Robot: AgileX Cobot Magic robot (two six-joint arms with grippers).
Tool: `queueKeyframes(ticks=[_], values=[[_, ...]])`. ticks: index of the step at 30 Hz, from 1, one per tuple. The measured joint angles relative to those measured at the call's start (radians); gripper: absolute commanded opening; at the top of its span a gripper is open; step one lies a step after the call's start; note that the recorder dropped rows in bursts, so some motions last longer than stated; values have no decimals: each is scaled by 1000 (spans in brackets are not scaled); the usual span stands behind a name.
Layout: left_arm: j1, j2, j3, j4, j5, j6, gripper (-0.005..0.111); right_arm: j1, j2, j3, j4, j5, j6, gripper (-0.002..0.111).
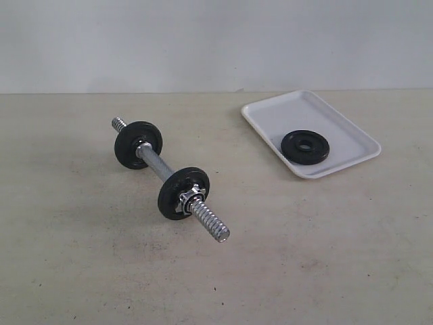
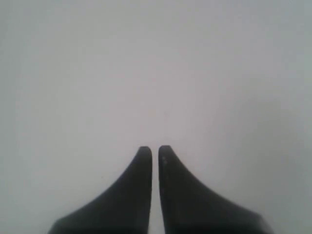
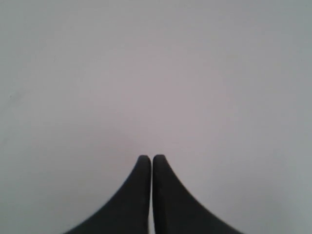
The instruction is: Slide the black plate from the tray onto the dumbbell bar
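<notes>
- Jaws of the left gripper (image 2: 155,148) stand almost together, a thin slit between them; those of the right gripper (image 3: 151,158) meet. Both are empty and face a blank pale surface. Unless one spreads before it descends, it will likely shove its target rather than grasp it.
- Coarse thread on the near end (image 1: 210,222) of the dumbbell bar (image 1: 159,166) could snag a disc that arrives tilted.
- Behind it, a star nut (image 1: 186,201) sits against the near disc (image 1: 169,193), so a newcomer would probably stop short there.
- The bar rests on the table (image 1: 304,257) on that disc and a far disc (image 1: 128,145), seemingly unheld; an endwise push may roll or skid it.
- Farthest off, the black plate (image 1: 291,145) lies flat in the tray (image 1: 270,112), well apart from the bar. Flat and low, it offers little to pinch and may catch on the rim or drag the tray.
</notes>
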Motion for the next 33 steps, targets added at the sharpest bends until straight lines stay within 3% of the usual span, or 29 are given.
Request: queueKeyframes(ticks=[6,10,13,15,17,19,24,26,30,33], values=[[0,0,0,0,-168,-4,4,0,42,-2,-4,-7,119,0],[0,-4,-10,76,-125,-121,4,0,89,-23,-4,83,226,0],[0,7,-12,303,-11,-334,4,0,156,-46,-4,175,252,0],[0,46,-12,550,42,-553,4,0,215,-64,-4,250,272,0],[0,111,-12,809,40,-751,4,2,291,-82,6,346,281,0],[0,195,-12,959,-22,-923,4,6,371,-97,35,456,284,0],[0,425,3,1066,-278,-1087,4,107,552,-101,132,809,99,0],[0,493,6,1072,-340,-1103,4,177,580,-101,175,853,-8,0],[0,561,6,1072,-362,-1108,4,265,582,-101,206,885,-116,0],[0,565,6,1077,-350,-1108,4,270,583,-101,210,934,-146,0]])
